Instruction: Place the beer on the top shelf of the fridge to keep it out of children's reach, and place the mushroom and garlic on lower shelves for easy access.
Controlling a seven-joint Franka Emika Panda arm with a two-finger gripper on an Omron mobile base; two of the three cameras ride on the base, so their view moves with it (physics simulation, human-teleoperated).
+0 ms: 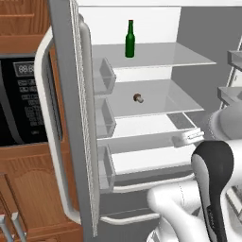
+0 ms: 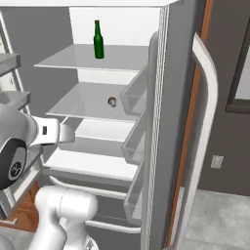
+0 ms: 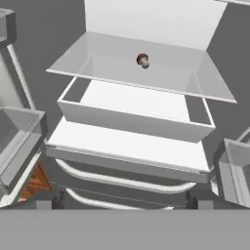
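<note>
From the left base view I see the fridge (image 1: 71, 118) standing open, the beer (image 1: 130, 39) upright on the top shelf (image 1: 160, 54) and the mushroom (image 1: 138, 98) lying on the shelf just below (image 1: 165, 101). The arm (image 1: 212, 184) rises at lower right, its hand reaching toward the drawer (image 1: 142, 139) under that shelf. From the right base view the beer (image 2: 98, 40) stands near the back of the top shelf, the mushroom (image 2: 112, 101) sits mid-shelf below, and the gripper (image 2: 68, 133) is open. In the hand view the mushroom (image 3: 142, 60) rests on the shelf above the white drawer (image 3: 136, 114).
</note>
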